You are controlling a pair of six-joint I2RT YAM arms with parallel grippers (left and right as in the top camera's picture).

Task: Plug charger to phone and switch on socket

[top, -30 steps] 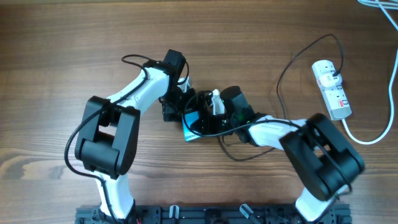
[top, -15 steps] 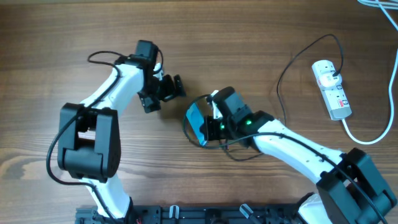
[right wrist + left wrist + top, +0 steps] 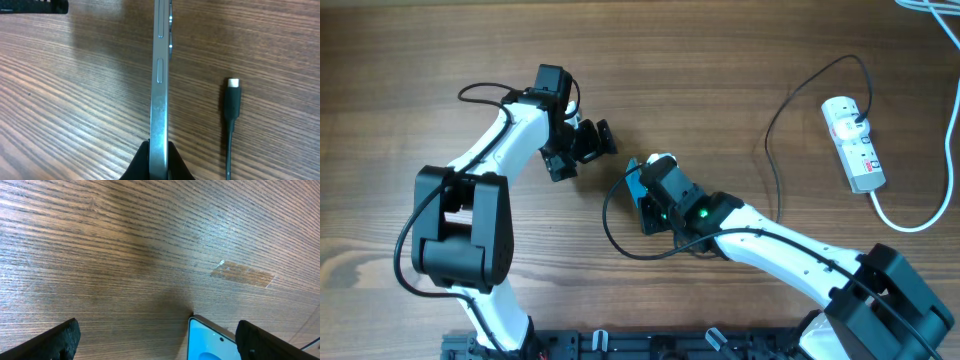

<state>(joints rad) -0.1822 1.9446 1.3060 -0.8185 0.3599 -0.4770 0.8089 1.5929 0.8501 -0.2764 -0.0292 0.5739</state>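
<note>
Your left jaws have backed off, agape; right jaws clamp the phone [image 3: 159, 75] on edge, charger [image 3: 232, 102] tip parallel alongside.

The overhead camera looks straight down from high above the brown wood-grain table [image 3: 740, 60]. The left wrist camera hangs low, tilted down, catching a corner of the slim turquoise-screened phone [image 3: 207, 342]. The right wrist camera, even closer, sights along its thin metal edge [image 3: 159, 75], seemingly towards the far left. All three views share the phone [image 3: 636, 186].
</note>
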